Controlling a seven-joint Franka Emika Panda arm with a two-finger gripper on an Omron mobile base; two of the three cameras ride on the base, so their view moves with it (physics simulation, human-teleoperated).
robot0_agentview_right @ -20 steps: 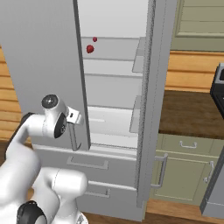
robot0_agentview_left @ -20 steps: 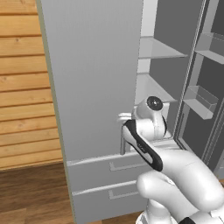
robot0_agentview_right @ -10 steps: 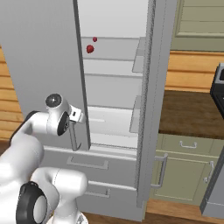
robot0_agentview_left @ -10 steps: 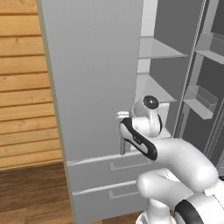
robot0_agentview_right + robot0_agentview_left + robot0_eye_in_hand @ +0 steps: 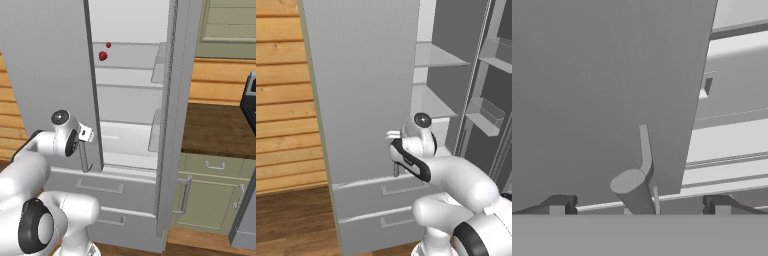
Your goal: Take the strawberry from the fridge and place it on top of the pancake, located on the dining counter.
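One fridge (image 5: 45,75), left door (image 5: 361,95) closed-ish, right door (image 5: 172,120) swung open. Two lower drawers (image 5: 381,190). Two red items on an upper shelf (image 5: 130,67): one strawberry (image 5: 103,56), one smaller red spot (image 5: 108,45), kind unclear. One bar handle (image 5: 643,150) up close. One gripper (image 5: 639,207), two fingertips (image 5: 558,205).

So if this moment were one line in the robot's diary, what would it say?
stage: at open fridge | gripper: open, straddling door handle | strawberry: on upper shelf, untouched | next: likely reach for strawberry
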